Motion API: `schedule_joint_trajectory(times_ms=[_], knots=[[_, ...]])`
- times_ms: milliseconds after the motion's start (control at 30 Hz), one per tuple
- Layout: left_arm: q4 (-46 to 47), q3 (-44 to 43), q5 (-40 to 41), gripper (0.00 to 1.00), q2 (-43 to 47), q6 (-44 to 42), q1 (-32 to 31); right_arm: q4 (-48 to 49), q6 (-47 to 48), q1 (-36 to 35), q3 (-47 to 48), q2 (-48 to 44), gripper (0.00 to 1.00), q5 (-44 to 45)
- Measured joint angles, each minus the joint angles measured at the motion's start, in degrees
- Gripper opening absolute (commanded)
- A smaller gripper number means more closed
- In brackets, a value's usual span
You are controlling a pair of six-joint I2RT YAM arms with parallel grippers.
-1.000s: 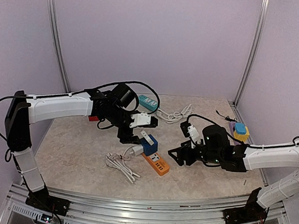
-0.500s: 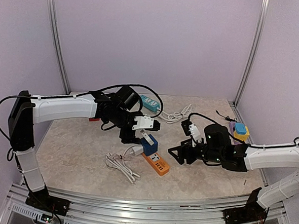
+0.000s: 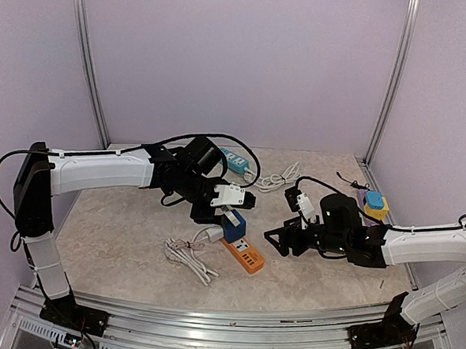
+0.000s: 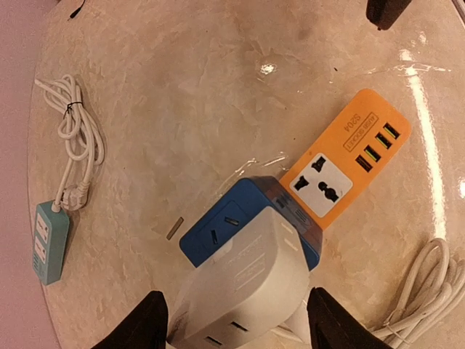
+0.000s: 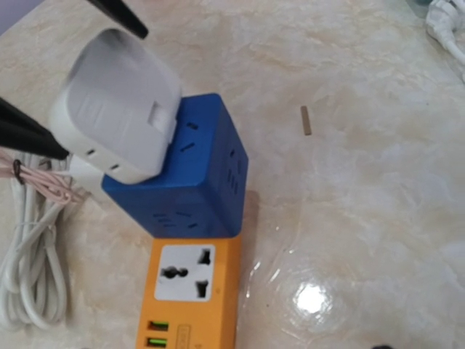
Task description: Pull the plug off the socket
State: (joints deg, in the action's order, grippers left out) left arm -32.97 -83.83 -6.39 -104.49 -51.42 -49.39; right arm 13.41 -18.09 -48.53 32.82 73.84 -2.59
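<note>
Trouble lies nearest, at the orange strip [image 3: 248, 257], unheld by the right gripper [image 3: 270, 242], which is open: when the left gripper [image 4: 236, 294], open astride the white plug [image 4: 240, 269], clamps and pulls, the blue cube socket [image 4: 218, 229] it sits in could lift too.

White plug [image 5: 116, 109] sits plugged into blue cube socket [image 5: 196, 167].

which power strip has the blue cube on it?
The orange strip, front centre: the blue cube sits on its end. The teal strip at the back has nothing plugged in, only its own white cord bundled beside it.
</note>
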Motion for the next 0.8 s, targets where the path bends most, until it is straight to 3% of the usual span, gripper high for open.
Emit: schedule_joint_trajectory(times_ms=[400,800], knots=[[-0.02,-0.44,0.0,0.41,0.0,1.16,-0.31,-0.02,0.02,0.35,-0.11,-1.11,0.81,0.02],[-3.06,-6.71,0.7,0.21,-2.64,5.05,-1.55,0.04,0.02,0.46,-0.96,-1.22,0.81,-0.11]])
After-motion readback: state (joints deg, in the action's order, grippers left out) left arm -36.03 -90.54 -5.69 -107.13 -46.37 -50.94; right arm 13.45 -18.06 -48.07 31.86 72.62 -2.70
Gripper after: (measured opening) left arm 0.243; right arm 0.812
